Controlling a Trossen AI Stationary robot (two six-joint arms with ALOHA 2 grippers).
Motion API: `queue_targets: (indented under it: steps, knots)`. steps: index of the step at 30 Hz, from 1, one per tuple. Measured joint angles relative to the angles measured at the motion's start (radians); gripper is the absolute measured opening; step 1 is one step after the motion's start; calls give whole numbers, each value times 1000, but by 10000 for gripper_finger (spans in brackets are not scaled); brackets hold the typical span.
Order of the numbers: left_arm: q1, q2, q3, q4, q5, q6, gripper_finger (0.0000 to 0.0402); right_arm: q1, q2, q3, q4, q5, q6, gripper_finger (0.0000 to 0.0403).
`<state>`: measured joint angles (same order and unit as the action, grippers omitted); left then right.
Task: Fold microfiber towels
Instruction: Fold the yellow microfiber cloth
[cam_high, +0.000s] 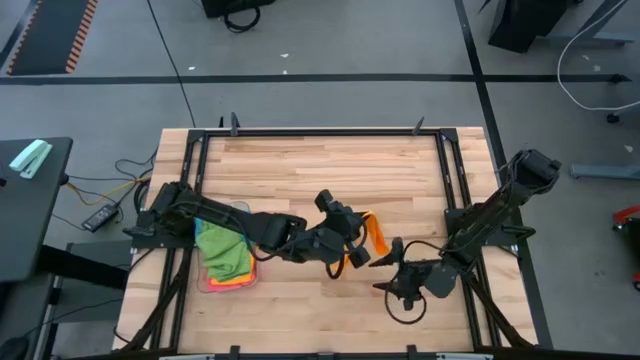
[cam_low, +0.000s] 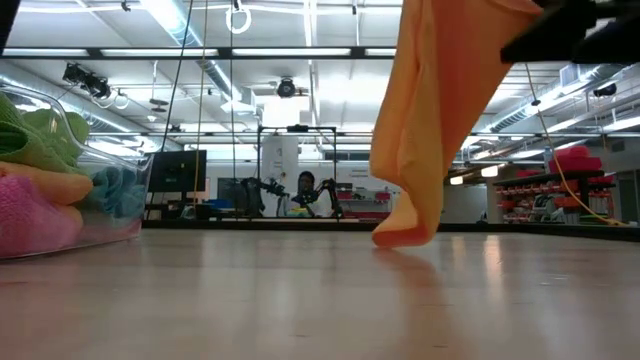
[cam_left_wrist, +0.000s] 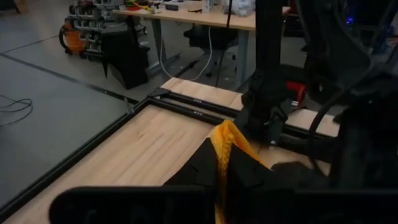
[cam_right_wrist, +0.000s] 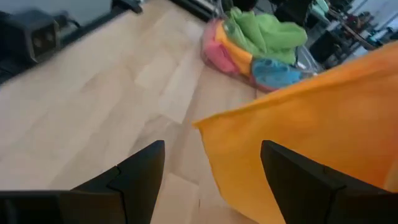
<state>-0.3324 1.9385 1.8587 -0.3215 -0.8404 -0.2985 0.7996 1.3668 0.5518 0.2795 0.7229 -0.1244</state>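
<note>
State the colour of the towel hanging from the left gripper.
Orange. The towel hangs from the left gripper, seen best in the low view.

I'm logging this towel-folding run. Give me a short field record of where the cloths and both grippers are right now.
held cloth: orange microfiber towel, hanging, its lowest corner at the wooden table
left gripper: shut on the orange towel, mid-table
right gripper: open, beside the hanging towel, holding nothing
remaining cloths: green, pink, orange and blue towels heaped in the clear plastic tray on the left side of the table
</note>
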Motion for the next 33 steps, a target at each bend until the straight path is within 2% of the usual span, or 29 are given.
queue_targets:
  steps: [2,4,7,12,19,24,28,33]
  knots:
    - [3,0,0,17,1,3,10,-17,34,0,22,25,1,274]
    - [5,0,0,39,1,11,9,-34,63,0,61,105,1,273]
    - [5,0,0,53,1,21,21,-54,89,0,120,221,-34,265]
    - [5,0,0,54,1,22,34,-64,77,0,207,326,-79,249]
    - [-9,0,0,53,1,44,9,-20,57,0,202,611,-90,234]
    - [-10,0,0,53,1,35,26,45,57,0,201,818,-120,228]
    - [-9,0,0,38,0,21,33,108,49,0,200,847,-129,227]
    - [-14,0,0,24,14,19,11,130,3,0,199,848,-142,227]
